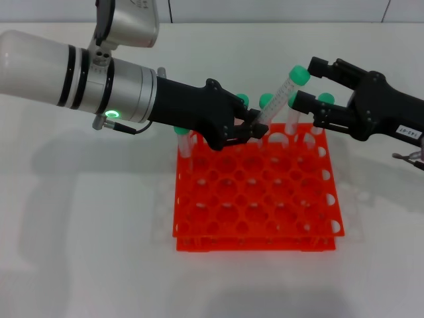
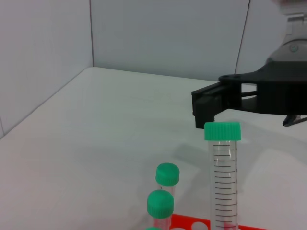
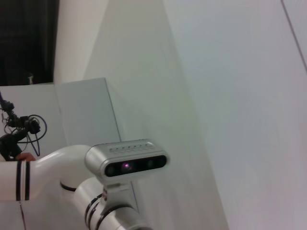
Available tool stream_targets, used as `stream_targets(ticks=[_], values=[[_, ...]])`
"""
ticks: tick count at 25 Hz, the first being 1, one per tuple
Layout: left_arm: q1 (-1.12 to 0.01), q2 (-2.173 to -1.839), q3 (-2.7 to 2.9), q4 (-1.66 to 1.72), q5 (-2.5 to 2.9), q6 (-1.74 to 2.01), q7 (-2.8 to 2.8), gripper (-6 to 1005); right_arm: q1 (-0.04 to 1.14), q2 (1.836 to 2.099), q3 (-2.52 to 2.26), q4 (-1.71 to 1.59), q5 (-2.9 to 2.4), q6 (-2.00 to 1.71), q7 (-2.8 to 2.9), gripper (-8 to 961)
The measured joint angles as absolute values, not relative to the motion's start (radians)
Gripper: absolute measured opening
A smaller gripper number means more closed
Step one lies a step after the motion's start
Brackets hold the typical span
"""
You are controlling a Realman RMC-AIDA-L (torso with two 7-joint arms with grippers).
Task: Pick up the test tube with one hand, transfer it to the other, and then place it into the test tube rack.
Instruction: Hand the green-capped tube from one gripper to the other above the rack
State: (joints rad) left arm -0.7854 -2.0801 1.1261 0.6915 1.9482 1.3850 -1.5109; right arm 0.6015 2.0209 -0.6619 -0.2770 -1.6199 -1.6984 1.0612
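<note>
While the left end effector [image 1: 255,128] grips the tube [image 1: 278,99] by its lower end, tilted above the rack's [image 1: 255,192] back row, the right end effector [image 1: 306,83] waits released, fingers just short of the green cap without touching it. Other capped tubes [image 2: 167,175] stand in the rack on the white surface [image 1: 86,252].

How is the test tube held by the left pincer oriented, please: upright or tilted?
Tilted. In the head view the test tube leans, its green cap toward the open right pincer, its lower end gripped by the left pincer above the rack.
</note>
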Motion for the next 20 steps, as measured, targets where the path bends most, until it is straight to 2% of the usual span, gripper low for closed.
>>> stream_targets(ticks=[7, 20], values=[[-0.795, -2.082, 1.13, 0.684, 1.943, 1.39, -1.494, 192, 0.644, 2.022, -0.664, -0.214, -1.624, -1.672, 1.016, 838], [-0.815, -2.085, 1.137, 0.646, 1.94, 1.384, -1.474, 192, 0.646, 2.023, -0.668, -0.207, -1.618, -1.659, 1.002, 798]])
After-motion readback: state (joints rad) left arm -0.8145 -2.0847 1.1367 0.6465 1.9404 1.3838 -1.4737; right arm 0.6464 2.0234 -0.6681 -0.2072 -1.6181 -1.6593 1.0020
